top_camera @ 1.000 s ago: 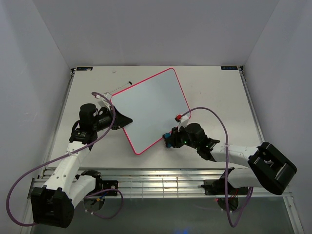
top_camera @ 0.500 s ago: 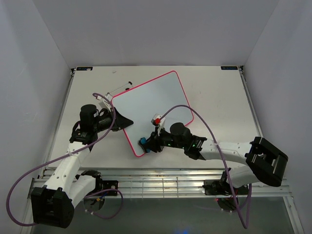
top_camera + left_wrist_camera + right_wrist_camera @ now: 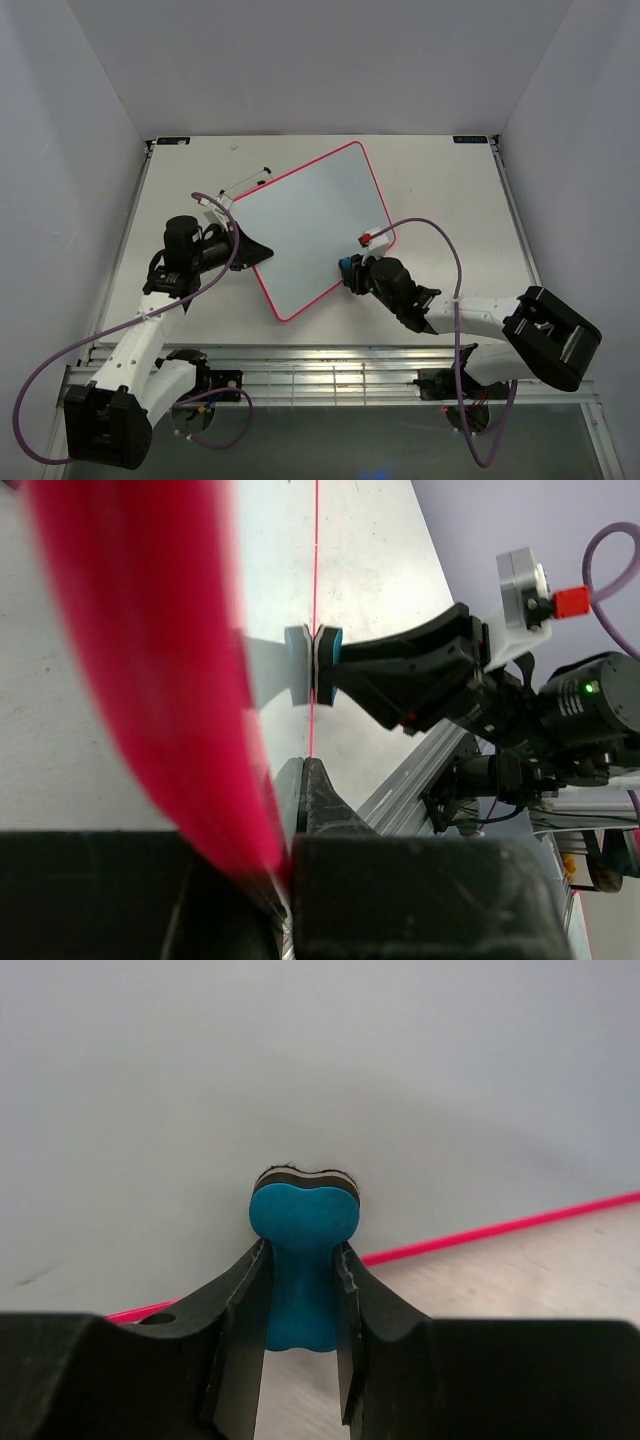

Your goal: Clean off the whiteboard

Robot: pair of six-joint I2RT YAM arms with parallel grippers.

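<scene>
The whiteboard, white with a thin pink-red frame, is held up at a slant over the table with no writing visible on it. My left gripper is shut on its left edge; in the left wrist view the red frame runs blurred into the jaws. My right gripper is shut on the blue bone-shaped eraser, whose felt end presses on the board near its lower right edge. The eraser also shows in the left wrist view against the board's edge.
The board's thin black-tipped stand legs show beyond its upper left edge. The table's metal front rail runs below the arms. Grey walls close in both sides.
My right gripper has swept the eraser from the board's lower right edge to its bottom corner and back right again. The left gripper has kept hold of the board.
</scene>
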